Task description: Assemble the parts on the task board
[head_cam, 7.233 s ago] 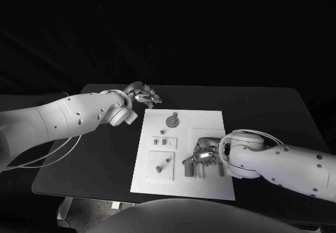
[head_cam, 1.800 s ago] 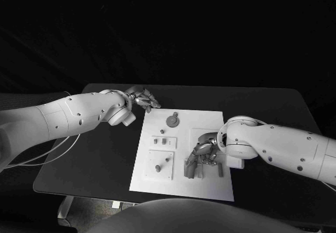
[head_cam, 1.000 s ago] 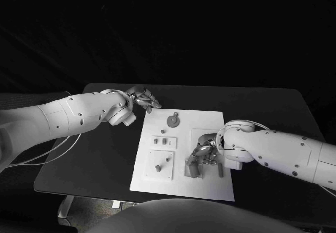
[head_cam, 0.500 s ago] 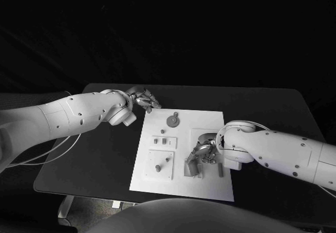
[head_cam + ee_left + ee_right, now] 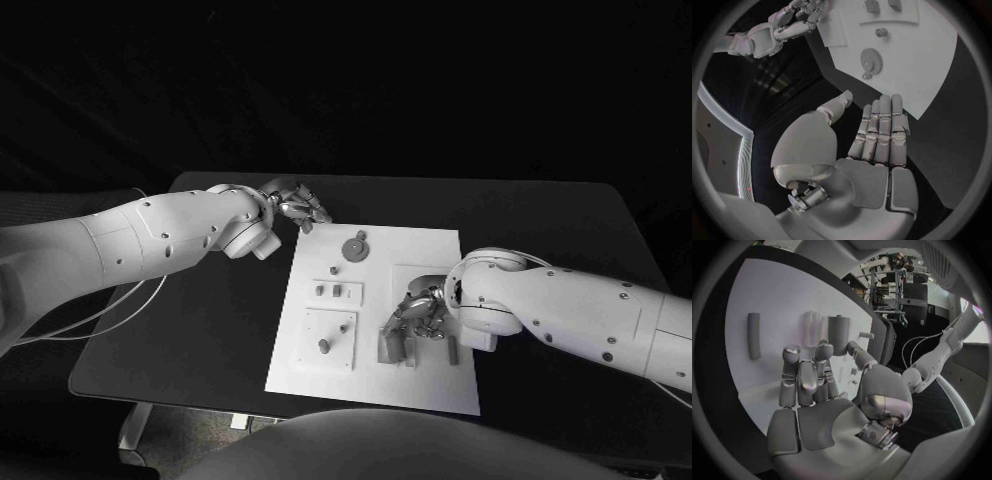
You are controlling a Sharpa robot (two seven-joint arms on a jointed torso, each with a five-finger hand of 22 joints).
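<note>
The white task board (image 5: 378, 330) lies mid-frame on the black table (image 5: 562, 230), with a gear (image 5: 355, 246) near its upper edge and small pegs (image 5: 326, 345) at its left. The right robot hand (image 5: 418, 312) hangs over the cylinders (image 5: 389, 345) lower centre, hiding some; it grasps a cylinder between thumb and fingers. The left robot hand (image 5: 294, 205) sits upper left off the board's corner, released and flat.

Standing as a black tabletop (image 5: 548, 215) with rounded corners, taking up the middle of the head view. Lying behind it in near-total darkness, showing no wall or window. Running pale cables (image 5: 87, 315) off its left side. Showing, past the board in the right wrist view, a lit room with dark metal racks (image 5: 895, 285).
</note>
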